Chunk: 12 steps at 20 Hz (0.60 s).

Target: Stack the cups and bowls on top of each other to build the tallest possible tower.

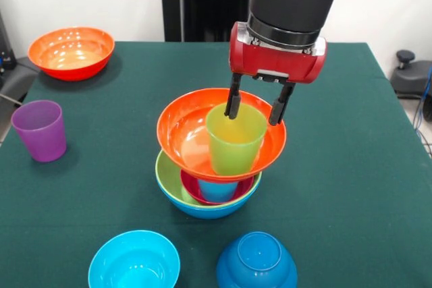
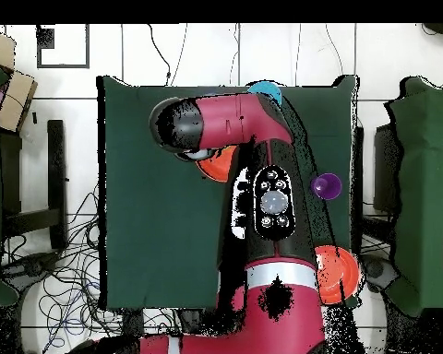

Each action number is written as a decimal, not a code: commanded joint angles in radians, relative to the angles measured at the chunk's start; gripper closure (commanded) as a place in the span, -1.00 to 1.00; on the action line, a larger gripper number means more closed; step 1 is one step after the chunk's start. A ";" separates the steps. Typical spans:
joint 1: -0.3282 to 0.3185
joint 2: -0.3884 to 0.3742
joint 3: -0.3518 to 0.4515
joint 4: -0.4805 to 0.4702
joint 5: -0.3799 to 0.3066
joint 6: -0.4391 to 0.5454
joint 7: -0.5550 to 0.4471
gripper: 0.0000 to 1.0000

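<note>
Green-clothed table (image 1: 351, 166) carries: tower (image 1: 209, 193) at centre, 1 orange bowl (image 1: 71, 52), 1 purple cup (image 1: 40, 129), 1 cyan bowl (image 1: 133, 261), 1 inverted dark blue bowl (image 1: 256, 261).

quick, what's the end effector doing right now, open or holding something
End effector: open, fingers straddling the right rim of the green cup in the top orange bowl; not clamped on it.

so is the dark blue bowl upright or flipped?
Flipped. The dark blue bowl sits rim-down on the table, base ring up.

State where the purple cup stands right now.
In the front view the purple cup stands upright at the table's left edge, below the lone orange bowl and well left of the tower.
</note>
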 commanded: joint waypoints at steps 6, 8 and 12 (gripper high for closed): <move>-0.018 -0.023 0.043 0.078 0.031 0.086 -0.019 -1.00; -0.021 -0.030 0.047 0.069 0.034 0.106 -0.037 -1.00; -0.028 -0.048 0.056 0.051 0.048 0.162 -0.068 -1.00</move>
